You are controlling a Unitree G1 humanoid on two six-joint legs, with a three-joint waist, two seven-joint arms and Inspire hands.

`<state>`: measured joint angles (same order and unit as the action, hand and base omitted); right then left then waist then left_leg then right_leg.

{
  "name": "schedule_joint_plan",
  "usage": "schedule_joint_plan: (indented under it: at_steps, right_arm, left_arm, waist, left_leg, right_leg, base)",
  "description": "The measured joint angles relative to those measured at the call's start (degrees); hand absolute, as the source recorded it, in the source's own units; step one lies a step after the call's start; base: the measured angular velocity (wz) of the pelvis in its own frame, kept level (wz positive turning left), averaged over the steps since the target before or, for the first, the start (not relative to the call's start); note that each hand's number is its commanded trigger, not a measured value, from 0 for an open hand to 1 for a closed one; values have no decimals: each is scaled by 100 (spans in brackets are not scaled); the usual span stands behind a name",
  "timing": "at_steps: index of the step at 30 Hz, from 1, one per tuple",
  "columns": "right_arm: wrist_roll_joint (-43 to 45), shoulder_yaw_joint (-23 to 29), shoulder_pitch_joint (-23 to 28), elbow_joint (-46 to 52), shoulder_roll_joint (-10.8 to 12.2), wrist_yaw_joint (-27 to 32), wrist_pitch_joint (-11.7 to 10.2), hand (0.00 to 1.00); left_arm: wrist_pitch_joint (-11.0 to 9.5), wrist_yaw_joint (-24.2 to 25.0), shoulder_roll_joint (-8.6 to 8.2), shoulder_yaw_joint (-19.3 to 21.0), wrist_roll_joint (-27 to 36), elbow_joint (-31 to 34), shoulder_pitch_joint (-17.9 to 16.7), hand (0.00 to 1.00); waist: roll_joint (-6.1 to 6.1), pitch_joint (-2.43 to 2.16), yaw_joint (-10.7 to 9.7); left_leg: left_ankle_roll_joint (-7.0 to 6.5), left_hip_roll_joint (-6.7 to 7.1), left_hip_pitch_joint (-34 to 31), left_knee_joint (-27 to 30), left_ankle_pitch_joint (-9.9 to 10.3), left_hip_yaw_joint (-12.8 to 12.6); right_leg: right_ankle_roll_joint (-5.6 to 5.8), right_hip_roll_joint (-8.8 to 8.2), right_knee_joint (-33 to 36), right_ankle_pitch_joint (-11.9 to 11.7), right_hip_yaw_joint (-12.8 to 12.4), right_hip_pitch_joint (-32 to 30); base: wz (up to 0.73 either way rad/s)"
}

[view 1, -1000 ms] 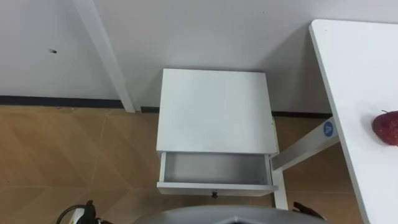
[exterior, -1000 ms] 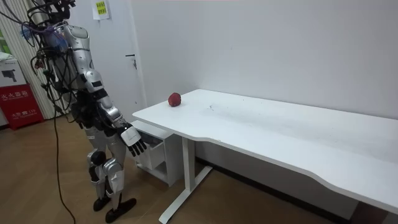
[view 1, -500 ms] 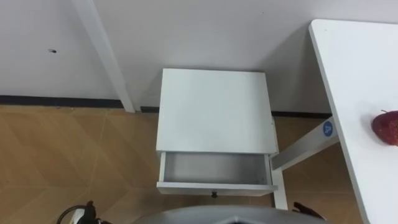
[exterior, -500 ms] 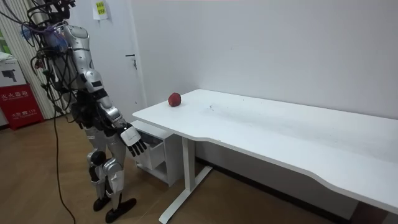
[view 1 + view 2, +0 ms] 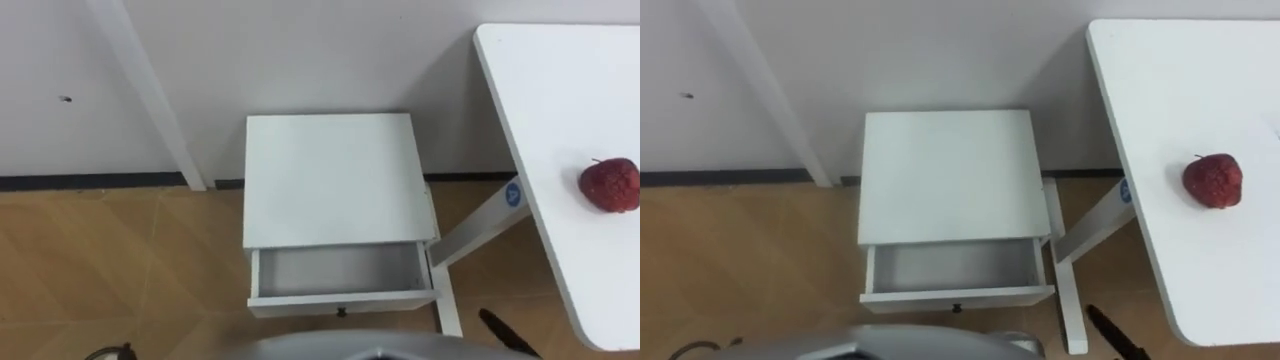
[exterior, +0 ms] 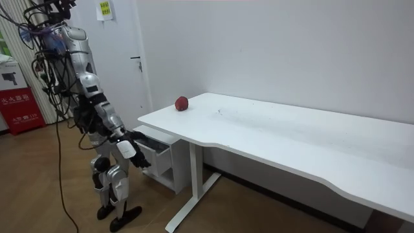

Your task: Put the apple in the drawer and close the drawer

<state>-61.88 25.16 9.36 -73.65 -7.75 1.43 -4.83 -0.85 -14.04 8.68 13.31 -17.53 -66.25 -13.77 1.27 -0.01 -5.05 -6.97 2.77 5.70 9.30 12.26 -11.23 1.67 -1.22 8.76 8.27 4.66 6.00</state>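
A dark red apple (image 5: 611,184) lies near the left end of the white table (image 5: 560,110), to the right of me; it is the apple (image 6: 182,103) by the table's corner in the room view. Below and left of it a low white cabinet (image 5: 335,180) stands against the wall with its drawer (image 5: 340,270) pulled out and nothing in it. My right hand (image 6: 131,153) hangs low in front of the drawer, fingers straight, holding nothing. One dark fingertip (image 5: 503,330) pokes in at the lower right, apart from both apple and drawer.
The table's slanted white leg (image 5: 480,225) runs close beside the cabinet's right side. A white door frame post (image 5: 150,100) rises at the left of the cabinet. Wood floor (image 5: 120,260) lies open to the left. I stand facing the cabinet.
The eye view has shifted, so apple and cabinet sit further left. In the room view my right hand has turned and shifted sideways, a little to the left in the picture.
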Motion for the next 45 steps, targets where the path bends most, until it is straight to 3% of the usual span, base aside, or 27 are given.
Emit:
schedule_joint_plan:
  at_steps: [2,5,11,13,17,22,27,31,33,36,43,45]
  right_arm:
    - [-837,382,6,9,5,138,11,0]
    - [-1356,809,-2,159,9,365,-5,0]
    - [-2025,1023,-141,337,14,651,-32,0]
    - [-2145,1058,-155,479,14,802,-32,0]
    - [-2316,1226,-190,1017,13,1136,-73,0]
    - [-2332,1535,-262,2131,7,1762,-328,0]
    - [-2321,1713,-278,2684,-111,2578,-472,0]
    - [-2278,1863,-459,3248,-244,3192,-718,0]
    - [-2062,1880,-513,3482,-500,3472,-838,0]
    - [-1478,1878,-512,4038,-663,3745,-1011,0]
    - [149,1834,-531,4965,-709,4301,-1077,0]
    - [981,1555,-497,5288,-709,4427,-1087,0]
  left_arm:
    - [-1,-1,4,23,-17,8,-24,0]
    - [1,3,1,236,-53,16,-39,0]
    - [15,41,34,271,-60,19,27,0]
    - [48,117,66,271,-68,29,36,0]
    - [62,133,148,270,-76,99,19,0]
    - [50,195,154,354,-75,237,32,0]
    - [33,197,156,470,-79,692,-48,0]
    - [-86,196,165,526,-79,841,-156,0]
    - [-129,196,162,500,-77,840,-152,0]
    - [-129,193,163,498,-93,838,-176,0]
    - [-130,199,170,309,-116,847,-195,0]
    - [-130,217,193,203,-112,865,-225,0]
  waist:
    - [4,-2,-73]
    - [4,-5,-91]
    - [29,-16,-110]
    - [68,-58,-101]
    - [88,-56,-107]
    - [100,-51,-137]
    - [140,-1,-147]
    - [146,17,-280]
    - [177,28,-280]
    - [206,19,-268]
    - [210,8,-244]
    - [192,4,-233]
  left_leg:
    - [0,1,-2,-13,0,-6]
    - [6,-1,-19,-17,6,-58]
    - [5,-12,-50,3,5,-113]
    - [4,-11,-114,11,5,-115]
    - [3,-12,-139,9,5,-124]
    - [3,-11,-202,20,5,-134]
    - [2,-10,-262,14,4,-123]
    - [-1,-5,-319,11,1,-120]
    - [-1,-7,-348,11,0,-119]
    - [-1,-11,-355,19,0,-117]
    - [0,-10,-360,-2,0,-43]
    - [0,-14,-352,-2,-1,-55]
  right_leg:
    - [-1,-1,6,0,6,-4]
    - [-3,8,34,1,-28,-43]
    - [-12,19,123,7,-128,-127]
    - [-12,17,130,7,-119,-187]
    - [-12,18,132,6,-127,-219]
    - [-11,18,121,7,-131,-268]
    - [-10,18,124,7,-128,-315]
    - [3,11,143,16,-76,-357]
    - [0,20,199,25,-127,-420]
    - [0,26,188,25,-138,-429]
    - [0,24,170,25,-99,-420]
    - [0,28,171,25,-150,-424]
  base:
    - [-5]
    - [-11]
    - [-4]
    - [0]
    - [0]
    - [-1]
    - [0]
    - [0]
    - [0]
    - [0]
    - [5]
    - [0]
